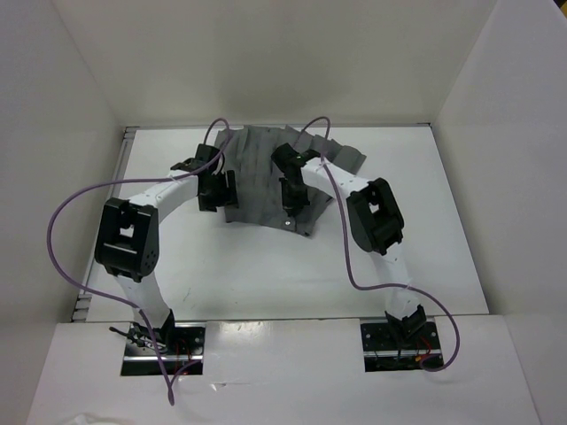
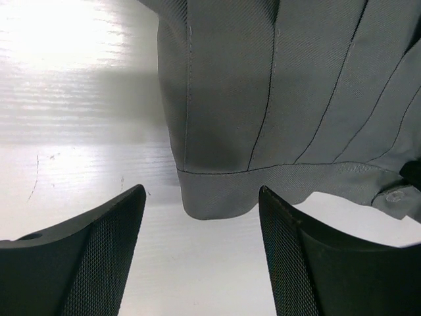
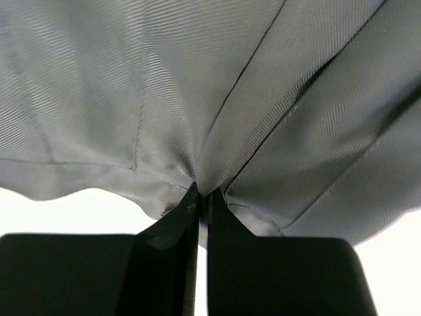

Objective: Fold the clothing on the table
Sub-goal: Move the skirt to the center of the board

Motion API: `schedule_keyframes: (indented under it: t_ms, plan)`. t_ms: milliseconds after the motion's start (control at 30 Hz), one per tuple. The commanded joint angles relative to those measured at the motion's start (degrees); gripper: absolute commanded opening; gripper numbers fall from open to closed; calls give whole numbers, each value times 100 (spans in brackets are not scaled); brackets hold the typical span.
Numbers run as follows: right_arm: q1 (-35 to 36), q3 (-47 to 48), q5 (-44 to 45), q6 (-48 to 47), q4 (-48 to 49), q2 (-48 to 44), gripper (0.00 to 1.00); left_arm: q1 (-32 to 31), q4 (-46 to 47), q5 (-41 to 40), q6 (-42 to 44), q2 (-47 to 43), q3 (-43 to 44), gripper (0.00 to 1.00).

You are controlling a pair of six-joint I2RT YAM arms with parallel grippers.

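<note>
The grey pleated clothing (image 1: 266,173) lies spread on the white table (image 1: 239,274) at the back middle. My left gripper (image 1: 215,190) stands open at the garment's near left corner (image 2: 214,197); the hem corner shows between its fingertips (image 2: 99,250), with table around it. My right gripper (image 1: 290,202) is shut on the clothing (image 3: 217,99) at its near hem, the fabric bunched and pulled into folds that run to the pinch (image 3: 204,192).
White walls box in the table on the left, back and right. Purple cables (image 1: 66,221) loop from both arms. A small button (image 2: 395,195) shows on the hem at the right of the left wrist view.
</note>
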Motion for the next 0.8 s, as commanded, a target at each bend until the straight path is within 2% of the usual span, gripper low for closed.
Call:
schedule_keyframes:
  t_ms: [0,133,200,267,333,433,567,633,667,733,767]
  plan:
    - [234,533,672,4,-355,-482,0,129,107,-54,-272,-320,-107,77]
    - [445,1681,508,-224,-716,-415,0,525,282,67,-808,-635,-405,77]
    - [506,2079,306,-338,-717,-353,0,946,554,356,-1115,-846,-616,77]
    - [507,2886,191,-400,-962,-282,0,1323,739,612,-1292,-1057,-897,77]
    - [507,3902,190,-401,-1181,-221,0,1483,818,613,-1354,-1180,-1021,77]
    - [429,4410,130,-401,-1262,-543,0,1554,819,551,-1354,-1243,-1074,77]
    - [34,3726,15,-199,-1314,-1151,0,1554,819,604,-1354,-1111,-1127,77]
    - [-73,2761,119,-67,-1253,-1546,0,1554,898,683,-1354,-1049,-1249,77]
    - [-212,1418,294,142,-861,-2383,0,1554,968,683,-1354,-988,-1319,77]
    - [-424,538,366,311,-612,-2969,0,1554,1021,735,-1354,-927,-1320,77]
    - [-764,-214,314,390,-541,-3441,0,1554,1021,736,-1354,-926,-1320,77]
